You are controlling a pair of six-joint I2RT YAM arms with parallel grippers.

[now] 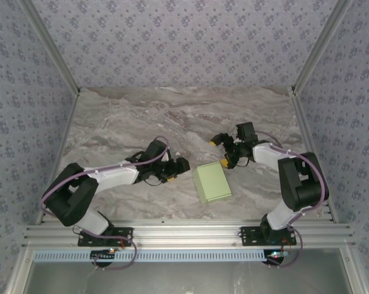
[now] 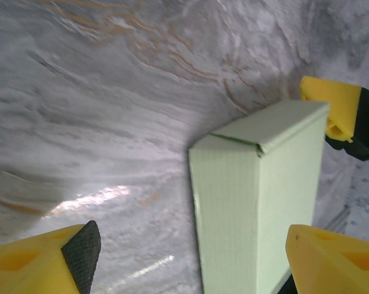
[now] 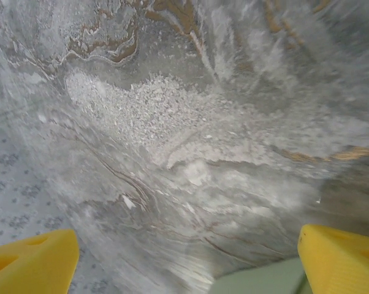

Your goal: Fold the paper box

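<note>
The paper box [image 1: 212, 184] is being seen as a closed, flat rectangular shape in pale green, lying on the marbled grey desk [image 1: 141, 116] toward its near edge, between the two arms. In the top view the left tool [image 1: 179, 166] is being held just beside the box's left side, pointing at it, while the right tool [image 1: 221, 152] is being held near the box's far right corner, low over the desk. From the left wrist, the box [image 2: 258, 208] is being shown lengthwise between the yellow fingers [image 2: 43, 266] of the left tool [image 2: 192, 239], much closer to the one on the right of that picture. Whether that one is touching the card cannot be told. The jaws are being held wide apart, with nothing being gripped. One of the right tool's yellow fingertips [image 2: 334, 113] is being seen just past the box's far corner. From the right wrist, the right tool [image 3: 186, 239] is being shown released too, its jaws spread wide over bare desk [image 3: 172, 122], with an edge of the box [image 3: 264, 283] at the bottom, just beside one finger
</note>
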